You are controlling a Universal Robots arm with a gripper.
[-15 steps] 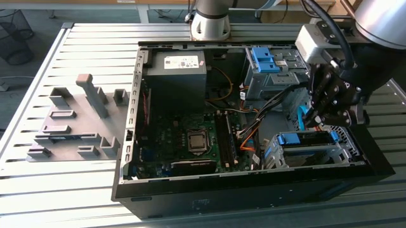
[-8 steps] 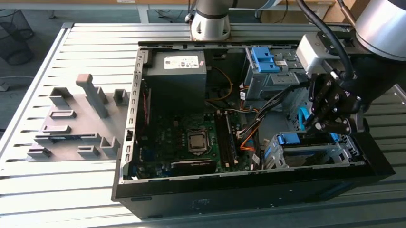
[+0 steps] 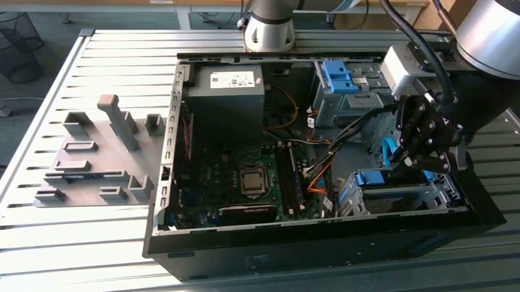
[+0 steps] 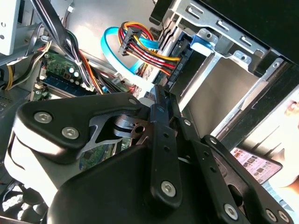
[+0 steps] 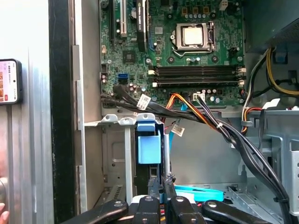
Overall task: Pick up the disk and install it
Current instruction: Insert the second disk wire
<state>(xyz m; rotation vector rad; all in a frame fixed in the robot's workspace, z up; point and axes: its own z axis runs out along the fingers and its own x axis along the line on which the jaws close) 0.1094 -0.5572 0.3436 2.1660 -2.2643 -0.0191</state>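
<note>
Holding the gripper [image 3: 424,159] low over the drive cage [image 3: 398,198], its jaws shut, I risk snagging the nearby cables [image 5: 196,116], jamming the disk [image 5: 148,149].

An open computer case [image 3: 167,182] is seen lying on the slatted surface [image 3: 73,243], its motherboard [image 5: 187,60] exposed (cables draped across), with grey fixtures [image 3: 89,164] set beside it.

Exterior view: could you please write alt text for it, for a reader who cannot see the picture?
A robot arm's black gripper reaches into an open computer case lying on a slatted metal table, above a metal drive cage with a blue bracket near the exterior view's right. The motherboard lies exposed, and a grey fixture plate sits beside the case.
</note>
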